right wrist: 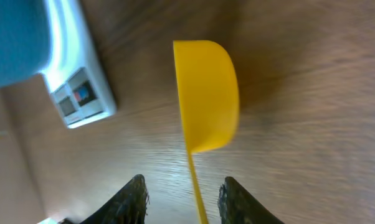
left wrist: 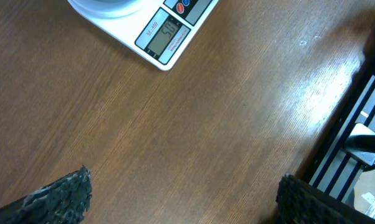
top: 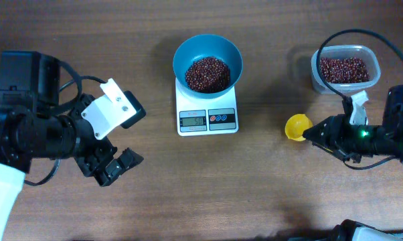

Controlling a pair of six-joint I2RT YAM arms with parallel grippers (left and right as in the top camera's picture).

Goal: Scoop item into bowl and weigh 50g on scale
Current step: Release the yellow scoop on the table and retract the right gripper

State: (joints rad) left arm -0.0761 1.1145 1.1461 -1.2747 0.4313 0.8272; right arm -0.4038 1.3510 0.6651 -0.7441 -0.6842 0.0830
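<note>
The wooden table (top: 255, 194) carries all items. My left claw (left wrist: 187, 202) hovers well to the left of the white digital scale (top: 207, 119), spread wide, with nothing between its jaws. My right claw (right wrist: 184, 199) sits to the right of the scale; its fingers (right wrist: 134, 199) are parted either side of the thin handle of a yellow scoop (right wrist: 206, 93), with a gap on both sides, so no grip is applied. The teal bowl (top: 231, 57) stands on the scale platform. A clear plastic tub (top: 318, 73) stands well right of the scale, behind the scoop. Reddish-brown beans (top: 207, 73) lie in the bowl; more fill the tub.
</note>
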